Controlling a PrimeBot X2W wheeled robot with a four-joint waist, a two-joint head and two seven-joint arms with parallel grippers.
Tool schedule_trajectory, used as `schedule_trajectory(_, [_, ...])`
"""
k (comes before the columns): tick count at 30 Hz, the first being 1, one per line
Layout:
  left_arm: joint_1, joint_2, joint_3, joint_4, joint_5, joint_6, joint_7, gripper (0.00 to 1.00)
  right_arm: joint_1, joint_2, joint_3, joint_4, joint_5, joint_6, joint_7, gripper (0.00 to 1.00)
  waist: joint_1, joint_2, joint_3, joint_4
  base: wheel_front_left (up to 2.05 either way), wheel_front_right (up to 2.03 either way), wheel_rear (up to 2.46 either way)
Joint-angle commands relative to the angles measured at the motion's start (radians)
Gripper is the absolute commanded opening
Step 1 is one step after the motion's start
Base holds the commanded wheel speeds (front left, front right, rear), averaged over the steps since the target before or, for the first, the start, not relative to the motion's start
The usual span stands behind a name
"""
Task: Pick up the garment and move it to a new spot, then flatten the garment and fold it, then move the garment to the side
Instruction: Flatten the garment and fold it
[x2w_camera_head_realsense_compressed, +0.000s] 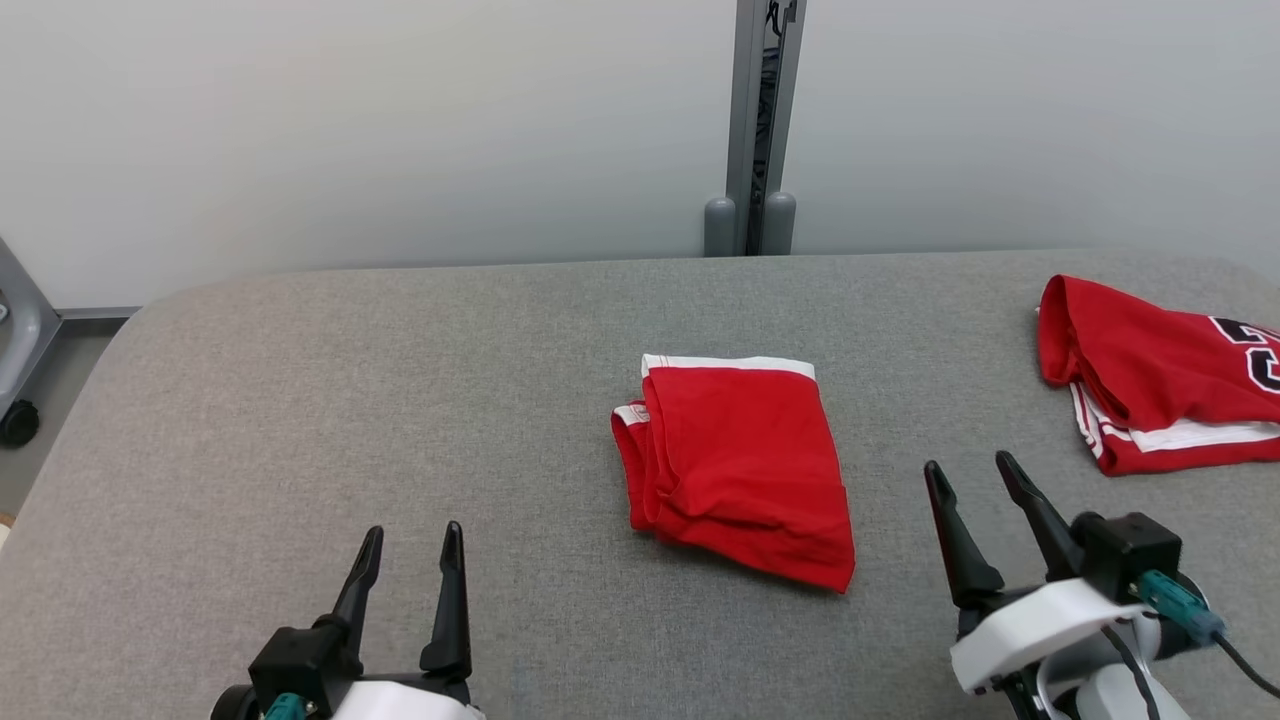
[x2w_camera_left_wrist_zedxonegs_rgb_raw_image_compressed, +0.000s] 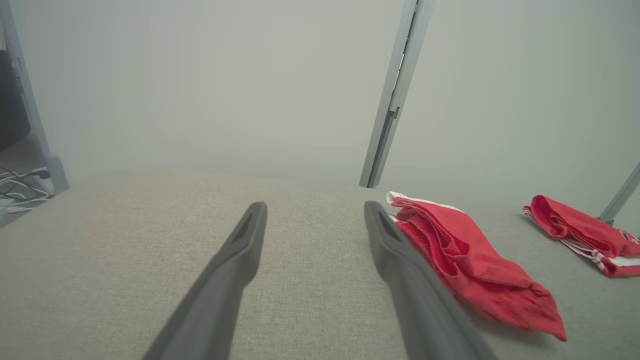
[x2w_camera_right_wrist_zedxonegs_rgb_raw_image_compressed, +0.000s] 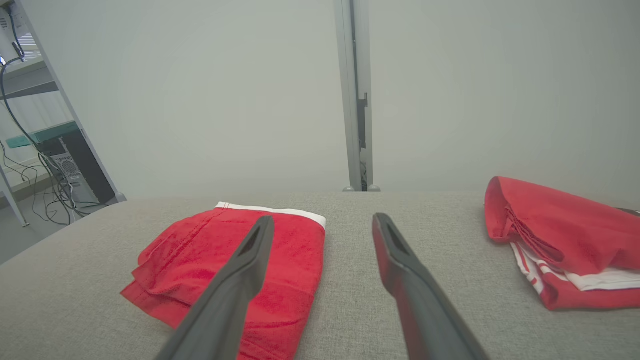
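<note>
A red garment (x2w_camera_head_realsense_compressed: 740, 470) with a white band lies folded in the middle of the grey padded table (x2w_camera_head_realsense_compressed: 350, 400); it also shows as the garment (x2w_camera_left_wrist_zedxonegs_rgb_raw_image_compressed: 465, 260) right of my left fingers and the garment (x2w_camera_right_wrist_zedxonegs_rgb_raw_image_compressed: 195, 260) behind my right gripper's left finger. My left gripper (x2w_camera_head_realsense_compressed: 414, 530) hovers open and empty at the near left, apart from the cloth; between its fingers, the left gripper (x2w_camera_left_wrist_zedxonegs_rgb_raw_image_compressed: 315, 206) holds nothing. To the garment's right, my right gripper (x2w_camera_head_realsense_compressed: 968, 462) stands open and empty, and the right gripper (x2w_camera_right_wrist_zedxonegs_rgb_raw_image_compressed: 324, 218) points past the garment's right edge.
A second red garment (x2w_camera_head_realsense_compressed: 1150, 370) with white stripes and black lettering lies folded at the table's far right edge. A grey post (x2w_camera_head_realsense_compressed: 760, 130) rises against the pale wall behind the table. A wheeled frame (x2w_camera_head_realsense_compressed: 18, 400) stands on the floor at left.
</note>
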Motion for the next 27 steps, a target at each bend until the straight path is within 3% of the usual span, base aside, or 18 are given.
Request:
schedule_trajectory(1, [0.010, 0.004, 0.011, -0.008, -0.006, -0.006, -0.003, 1.00, 0.022, 0.000, -0.018, -0.013, -0.014, 0.000, -0.004, 1.00, 0.0000, -0.0001, -0.007, -0.001, 0.00, 0.00, 0.00])
schedule_trajectory(9, [0.069, 0.005, 0.072, -0.034, 0.041, -0.033, -0.003, 1.00, 0.115, 0.033, -0.097, -0.082, -0.044, 0.000, -0.003, 1.00, 0.0000, -0.0001, -0.026, 0.004, 0.00, 0.00, 0.00])
schedule_trajectory(27, [0.103, 0.004, 0.091, -0.051, 0.100, -0.038, -0.003, 1.00, 0.148, 0.050, -0.082, -0.069, -0.022, 0.000, -0.003, 1.00, 0.0000, -0.0001, -0.042, 0.011, 0.00, 0.00, 0.00])
